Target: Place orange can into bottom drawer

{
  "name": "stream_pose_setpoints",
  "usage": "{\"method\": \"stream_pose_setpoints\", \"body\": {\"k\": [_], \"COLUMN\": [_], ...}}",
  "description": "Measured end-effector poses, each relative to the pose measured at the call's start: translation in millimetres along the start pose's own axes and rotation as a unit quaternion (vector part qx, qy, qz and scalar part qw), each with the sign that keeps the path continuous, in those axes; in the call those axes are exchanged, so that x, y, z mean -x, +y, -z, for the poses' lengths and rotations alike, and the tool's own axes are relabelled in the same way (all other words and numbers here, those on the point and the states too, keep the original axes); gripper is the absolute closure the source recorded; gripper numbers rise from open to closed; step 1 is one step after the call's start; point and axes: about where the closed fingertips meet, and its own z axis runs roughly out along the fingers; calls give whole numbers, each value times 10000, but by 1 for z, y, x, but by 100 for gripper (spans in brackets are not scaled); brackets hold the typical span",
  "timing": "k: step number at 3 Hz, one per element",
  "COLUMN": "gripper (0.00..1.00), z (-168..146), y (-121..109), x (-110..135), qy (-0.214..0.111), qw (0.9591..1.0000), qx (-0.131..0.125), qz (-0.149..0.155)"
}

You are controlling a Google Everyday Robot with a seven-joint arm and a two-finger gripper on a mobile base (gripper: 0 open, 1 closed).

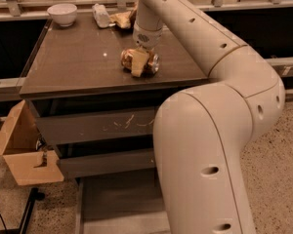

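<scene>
The orange can (151, 62) lies on its side on the cabinet top (73, 62), near the middle right. My gripper (139, 62) reaches straight down onto it from the arm above, with one cream finger (137, 66) across the can's front. It is still closing on the can, which rests on the surface. The bottom drawer (117, 199) is pulled open at the foot of the cabinet and its flat floor is bare. My arm's big lower link (205, 155) covers the drawer's right part.
A white bowl (62, 13), a small clear bottle (101, 15) and a brown snack bag (121, 19) stand at the back of the top. The scratched drawer front (93, 126) and the middle drawer front (107, 162) are shut. A cardboard box (24, 152) stands at the left.
</scene>
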Motion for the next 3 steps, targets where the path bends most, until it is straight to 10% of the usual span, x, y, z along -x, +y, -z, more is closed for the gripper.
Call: {"method": "stream_pose_setpoints", "body": {"k": [2, 3], "gripper": [96, 100], "z": [0, 13], "y": [0, 6], "x": [0, -8], "qy": [0, -95], "qw": [10000, 9999], "qx": [0, 81], "qz": [0, 71]}}
